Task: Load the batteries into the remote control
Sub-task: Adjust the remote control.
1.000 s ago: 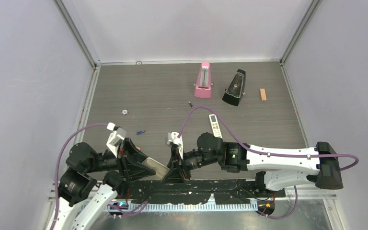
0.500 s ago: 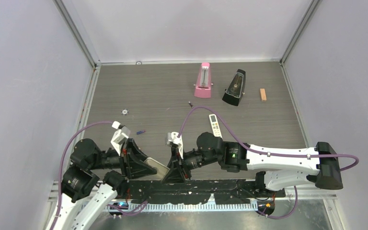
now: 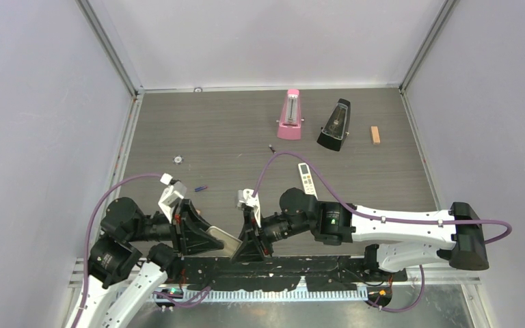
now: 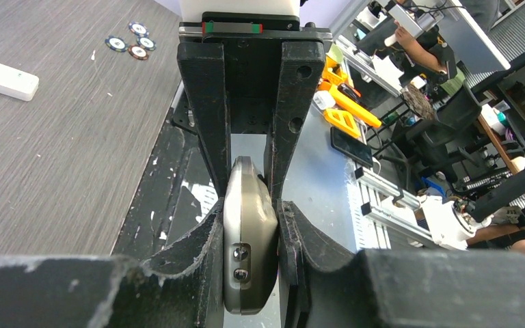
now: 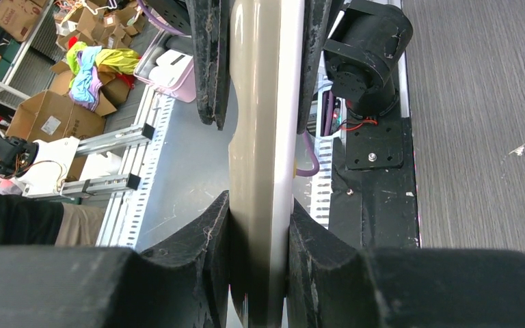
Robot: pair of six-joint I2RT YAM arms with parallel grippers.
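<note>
Left gripper (image 4: 249,236) just clamped onto the remote control (image 3: 220,239); right gripper (image 5: 256,222) pinched it too, bracing it for loading.

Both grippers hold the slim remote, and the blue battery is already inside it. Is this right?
Not quite: the left gripper and right gripper hold the remote, but the top view shows the blue battery lying on the table.

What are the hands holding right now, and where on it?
Both hold the remote control. The left hand pinches one end, and the right hand pinches the opposite end, lifted between them.
</note>
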